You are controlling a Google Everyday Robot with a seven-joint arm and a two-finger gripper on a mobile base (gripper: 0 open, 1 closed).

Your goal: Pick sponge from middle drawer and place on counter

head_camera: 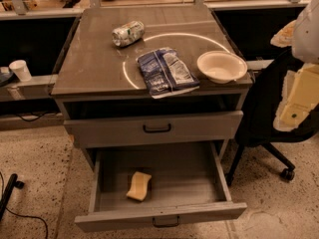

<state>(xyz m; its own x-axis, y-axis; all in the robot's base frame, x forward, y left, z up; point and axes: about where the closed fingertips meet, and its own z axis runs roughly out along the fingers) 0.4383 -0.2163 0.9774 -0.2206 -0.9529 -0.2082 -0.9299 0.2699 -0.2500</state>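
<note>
While the middle drawer [124, 218] is pulled wide open, the sponge [139, 185] is seen lying on its floor, left of centre. A can [128, 33], a blue bag [166, 72] and a white bowl [222, 66] are spread on the counter [89, 59]. The gripper [298, 96] is held at the right edge, well apart; it is open and empty

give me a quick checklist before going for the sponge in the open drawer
1. Middle drawer pulled fully out: ok.
2. Sponge lying exposed on the drawer floor, nothing on it: ok.
3. Upper drawer not covering the sponge: ok.
4. Bare spot on the counter, away from the can, bag and bowl: ok.
5. Gripper lined up over the sponge: not yet, the gripper is at the right edge.
</note>
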